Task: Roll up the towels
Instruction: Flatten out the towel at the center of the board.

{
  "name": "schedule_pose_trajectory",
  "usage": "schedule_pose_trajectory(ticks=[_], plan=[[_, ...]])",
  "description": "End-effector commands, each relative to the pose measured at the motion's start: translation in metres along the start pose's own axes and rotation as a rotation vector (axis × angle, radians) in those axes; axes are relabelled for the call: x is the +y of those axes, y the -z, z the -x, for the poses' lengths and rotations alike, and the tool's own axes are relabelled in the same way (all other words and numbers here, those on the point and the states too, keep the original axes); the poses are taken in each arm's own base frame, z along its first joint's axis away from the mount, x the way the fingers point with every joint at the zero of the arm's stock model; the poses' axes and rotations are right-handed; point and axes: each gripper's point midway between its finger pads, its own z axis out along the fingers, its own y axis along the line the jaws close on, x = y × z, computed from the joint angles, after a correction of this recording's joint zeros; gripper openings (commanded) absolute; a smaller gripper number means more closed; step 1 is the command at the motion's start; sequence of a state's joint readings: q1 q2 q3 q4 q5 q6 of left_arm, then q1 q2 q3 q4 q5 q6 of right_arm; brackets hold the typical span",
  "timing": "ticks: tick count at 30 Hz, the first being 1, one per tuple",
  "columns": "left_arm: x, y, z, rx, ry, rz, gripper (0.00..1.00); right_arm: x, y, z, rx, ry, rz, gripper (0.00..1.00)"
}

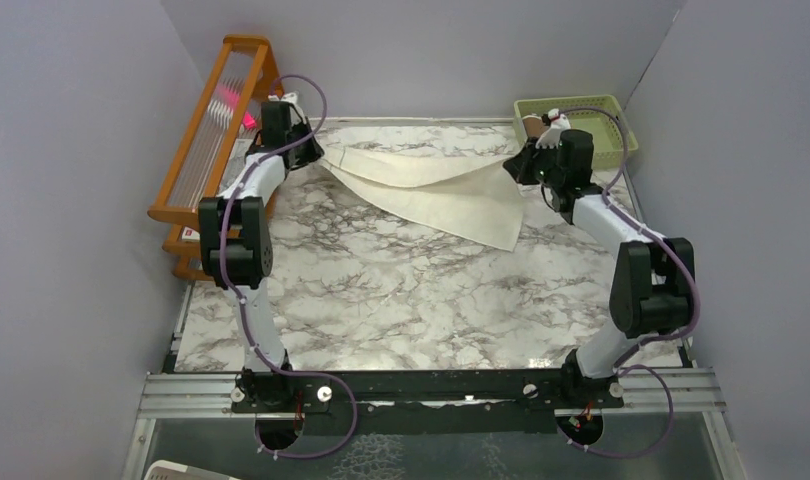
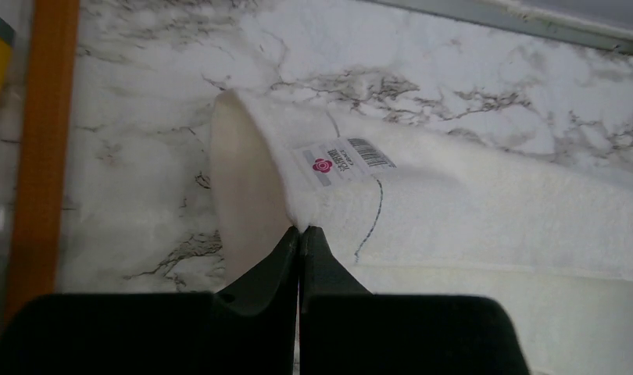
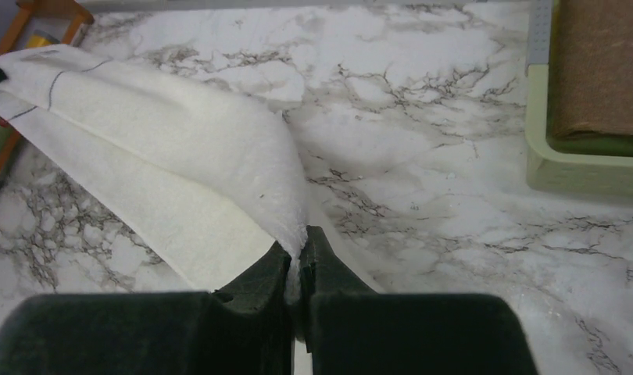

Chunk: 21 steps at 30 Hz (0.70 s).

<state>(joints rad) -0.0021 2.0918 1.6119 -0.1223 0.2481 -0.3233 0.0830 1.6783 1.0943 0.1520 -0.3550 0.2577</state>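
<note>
cream towel (image 1: 431, 185): plain off-white, printed label patch (image 2: 341, 160) near one corner. doubled over in two layers, left and right corners raised, middle sagging onto far part of the marble surface (image 1: 381, 290). brown towel (image 3: 599, 70): lies in the green basket (image 3: 579, 168) at far right, well apart from the cream one.

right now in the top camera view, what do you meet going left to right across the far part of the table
orange wooden rack → left gripper → cream cloth towel, held up between both grippers → right gripper → pale green plastic basket
</note>
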Motion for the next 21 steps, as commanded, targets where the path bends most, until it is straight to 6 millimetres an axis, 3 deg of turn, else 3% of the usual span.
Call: schedule_pose_trajectory(ticks=[1, 5, 10, 13, 17, 21], plan=[[-0.031, 0.09, 0.089, -0.19, -0.022, -0.08, 0.0, 0.017, 0.038, 0.073, -0.169, 0.035, -0.028, 0.01], [-0.039, 0.138, 0.096, -0.215, -0.03, -0.107, 0.0, 0.027, 0.073, 0.098, -0.251, 0.045, -0.062, 0.01], [-0.05, 0.194, 0.067, -0.218, -0.031, -0.126, 0.0, 0.037, 0.115, 0.105, -0.291, 0.035, -0.099, 0.01], [-0.062, 0.247, 0.06, -0.303, -0.04, -0.125, 0.0, 0.054, 0.154, 0.12, -0.372, 0.029, -0.084, 0.01], [-0.082, 0.336, 0.062, -0.477, -0.032, -0.106, 0.0, 0.086, 0.211, 0.137, -0.476, 0.013, -0.021, 0.01], [-0.09, 0.398, 0.034, -0.555, 0.034, -0.098, 0.0, 0.113, 0.251, 0.123, -0.489, 0.007, 0.065, 0.01]])
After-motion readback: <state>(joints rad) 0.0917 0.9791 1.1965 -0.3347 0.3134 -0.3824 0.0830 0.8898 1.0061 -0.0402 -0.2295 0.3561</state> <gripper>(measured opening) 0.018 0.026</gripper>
